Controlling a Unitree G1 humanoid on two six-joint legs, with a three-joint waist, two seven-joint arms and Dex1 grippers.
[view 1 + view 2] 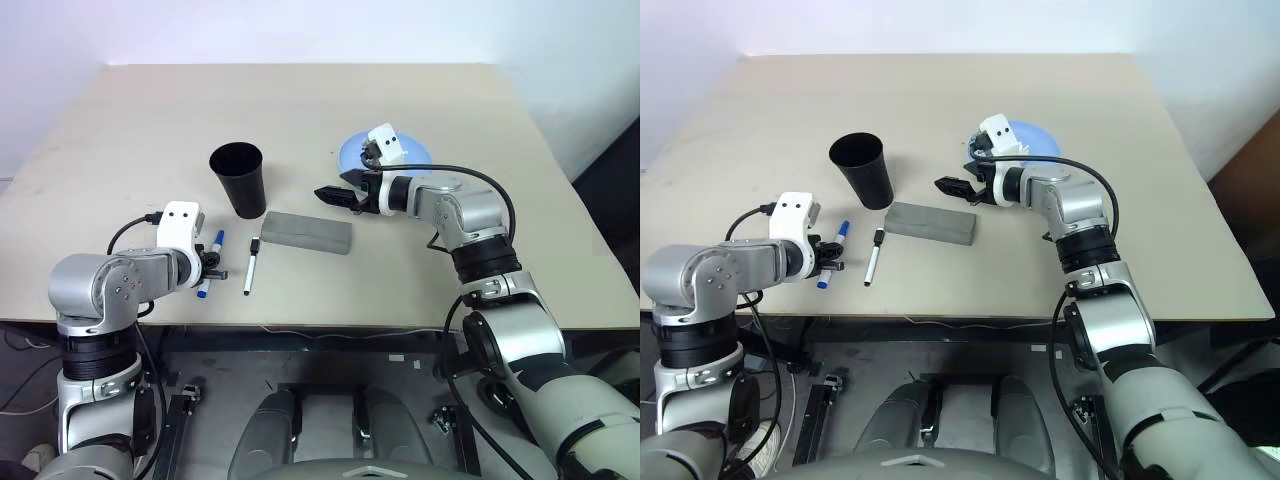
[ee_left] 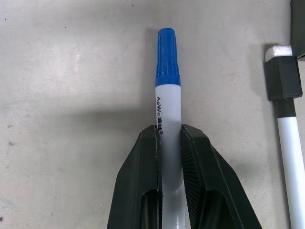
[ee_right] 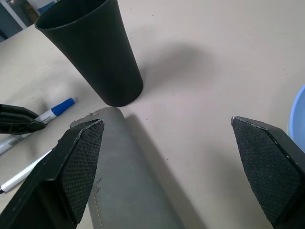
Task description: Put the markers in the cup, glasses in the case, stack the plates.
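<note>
The big tan table (image 1: 300, 110) holds everything. A light blue plate (image 1: 420, 152) sits at the back right, partly hidden behind the right arm. The black cup (image 1: 238, 178) stands upright near the middle. The grey case (image 1: 307, 232) lies flat, closed, just beside the cup. The right gripper (image 1: 335, 197) hangs above the case's far end with its fingers spread wide, holding nothing. The left gripper (image 2: 169, 143) is squeezed tight on the blue-capped marker (image 2: 167, 90) lying on the table. The black-capped marker (image 1: 251, 264) lies just beside it.
</note>
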